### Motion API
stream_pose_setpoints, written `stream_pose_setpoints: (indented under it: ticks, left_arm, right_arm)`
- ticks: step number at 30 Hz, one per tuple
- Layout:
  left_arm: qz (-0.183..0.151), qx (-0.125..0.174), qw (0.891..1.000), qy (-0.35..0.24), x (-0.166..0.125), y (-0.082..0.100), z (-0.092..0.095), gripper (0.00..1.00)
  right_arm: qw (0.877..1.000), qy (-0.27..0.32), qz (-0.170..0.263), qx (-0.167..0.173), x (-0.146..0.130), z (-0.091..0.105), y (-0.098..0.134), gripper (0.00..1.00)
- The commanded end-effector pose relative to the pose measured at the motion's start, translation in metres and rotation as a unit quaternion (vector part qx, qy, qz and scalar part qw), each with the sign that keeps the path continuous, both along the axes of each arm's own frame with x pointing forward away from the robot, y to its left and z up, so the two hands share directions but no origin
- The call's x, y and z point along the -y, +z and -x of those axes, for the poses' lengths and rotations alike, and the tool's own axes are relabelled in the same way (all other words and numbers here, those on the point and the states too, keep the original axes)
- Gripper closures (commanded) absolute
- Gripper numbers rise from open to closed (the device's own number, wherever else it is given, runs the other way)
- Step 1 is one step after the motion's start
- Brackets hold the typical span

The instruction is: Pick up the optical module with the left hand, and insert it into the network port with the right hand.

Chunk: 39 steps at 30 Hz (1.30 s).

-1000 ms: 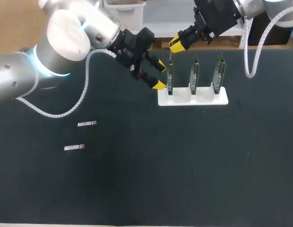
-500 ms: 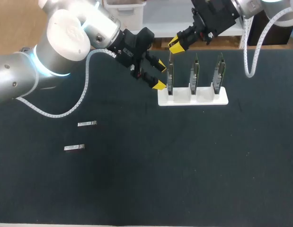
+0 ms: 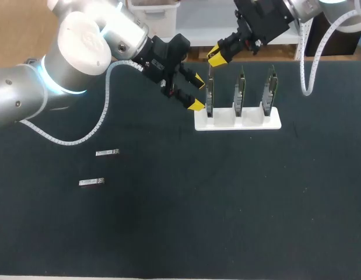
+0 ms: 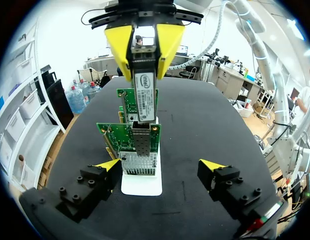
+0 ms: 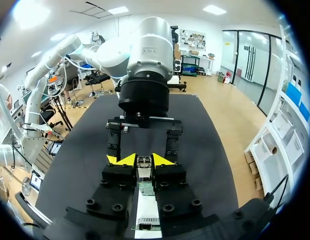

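A white rectangular stand (image 3: pixel 250 121) on the dark table mat (image 3: pixel 227 204) holds 3 upright green circuit cards (image 3: pixel 240 90). The left gripper (image 3: pixel 195 93) hangs just beside the stand's left end, its yellow tips spread wide with nothing between them. The right gripper (image 3: pixel 216 55) sits above the stand's leftmost card, tips closed on a slim silver optical module (image 3: pixel 210 70) that points down at that card. 2 small silver metal modules (image 3: pixel 107 153) lie flat well to the left of the stand, apart from each other.

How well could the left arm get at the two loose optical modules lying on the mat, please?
Probably yes: the left gripper is open and empty beside the card stand, and both loose modules lie apart on bare mat on its own side, nothing covering them.
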<state>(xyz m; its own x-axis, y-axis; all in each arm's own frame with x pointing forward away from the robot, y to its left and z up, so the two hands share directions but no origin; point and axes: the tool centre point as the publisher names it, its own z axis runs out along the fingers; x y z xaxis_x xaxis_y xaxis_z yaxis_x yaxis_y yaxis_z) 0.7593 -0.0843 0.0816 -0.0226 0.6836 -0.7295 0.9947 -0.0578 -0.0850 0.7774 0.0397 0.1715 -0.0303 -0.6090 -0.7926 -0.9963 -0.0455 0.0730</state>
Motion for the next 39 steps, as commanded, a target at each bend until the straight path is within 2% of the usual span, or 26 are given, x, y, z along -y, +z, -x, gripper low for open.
stream_pose_setpoints:
  ticks: [1,27,39]
  left_arm:
    - [-0.003,-0.002,1.0,0.0,0.0007,0.0011,-0.0014,0.0]
    - [-0.003,-0.002,1.0,0.0,0.0007,0.0011,-0.0014,0.0]
    - [-0.003,-0.002,1.0,0.0,0.0007,0.0011,-0.0014,0.0]
  right_arm:
    - [1.0,0.0,0.0,-0.002,-0.0006,-0.0023,-0.0014,1.0]
    - [1.0,0.001,0.002,-0.01,0.0001,-0.0051,-0.0067,1.0]
    - [1.0,-0.006,0.003,0.01,0.0,-0.0037,-0.0018,1.0]
